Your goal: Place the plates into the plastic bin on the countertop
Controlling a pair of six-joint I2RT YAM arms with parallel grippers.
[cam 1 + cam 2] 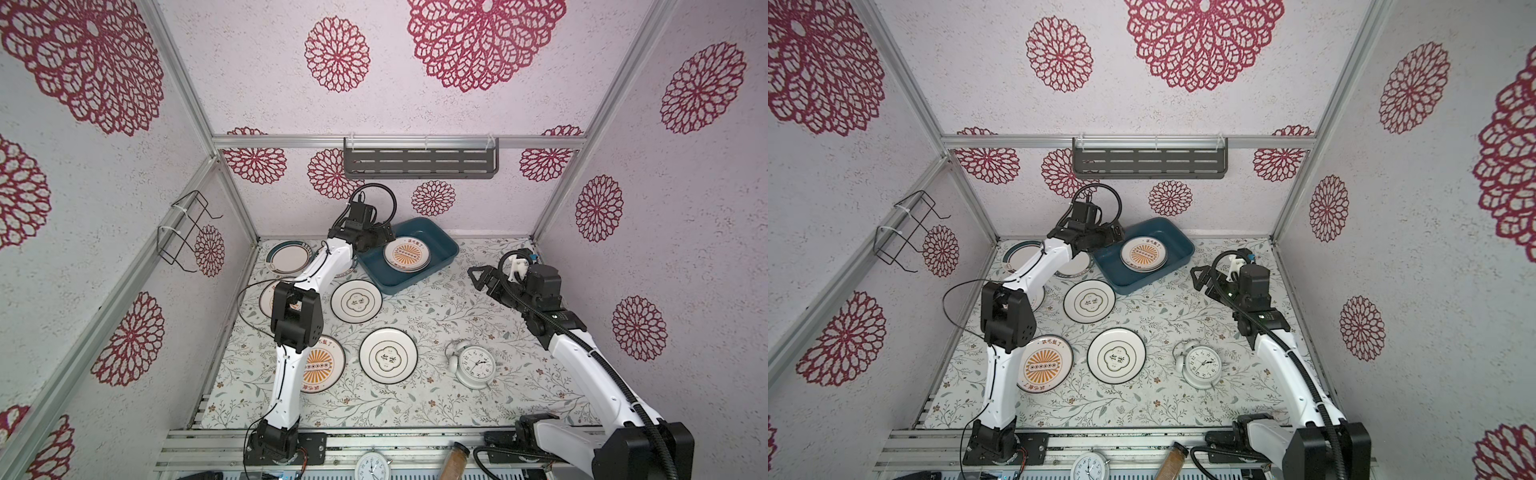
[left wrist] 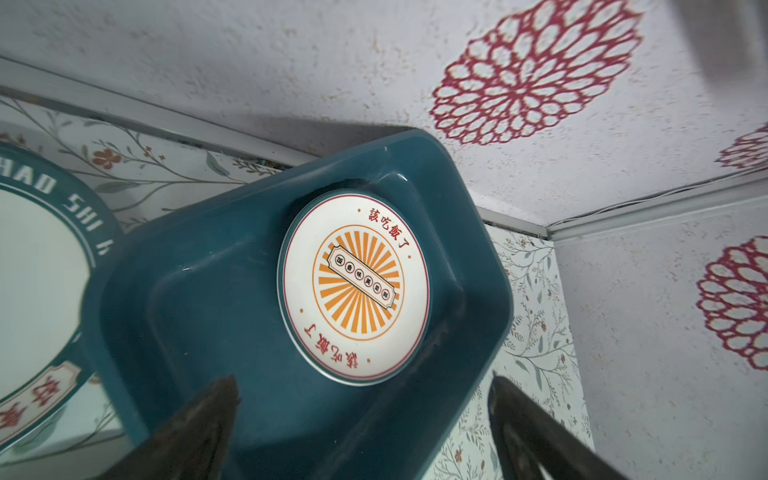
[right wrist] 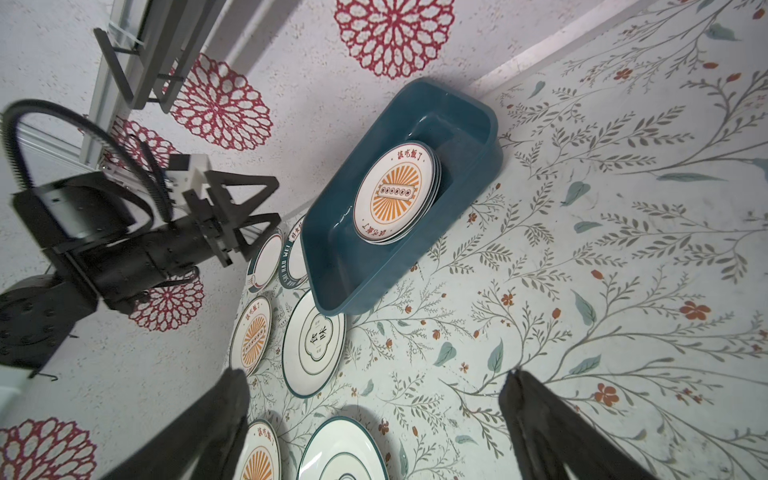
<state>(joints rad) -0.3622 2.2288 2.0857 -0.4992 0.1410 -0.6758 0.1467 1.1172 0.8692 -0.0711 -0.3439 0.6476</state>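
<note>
The plastic bin (image 1: 446, 245) (image 1: 1183, 245) sits at the back of the countertop (image 1: 436, 316). In it lies a small stack of plates topped by an orange sunburst plate (image 1: 406, 253) (image 2: 355, 286) (image 3: 392, 191). My left gripper (image 1: 386, 237) (image 2: 362, 379) hovers open and empty over the bin's left end. Several more plates lie on the countertop: two quatrefoil ones (image 1: 356, 300) (image 1: 388, 355), a sunburst one (image 1: 322, 365), a teal-rimmed one (image 1: 289, 257), and others partly hidden under the left arm. My right gripper (image 1: 478, 278) (image 3: 374, 376) hangs open above the right side, holding nothing.
A white alarm clock (image 1: 473, 365) lies at the front right of the countertop. A grey slotted shelf (image 1: 419, 162) hangs on the back wall and a wire rack (image 1: 187, 232) on the left wall. A second clock (image 1: 372, 465) and a brown bottle (image 1: 455, 459) lie on the front rail.
</note>
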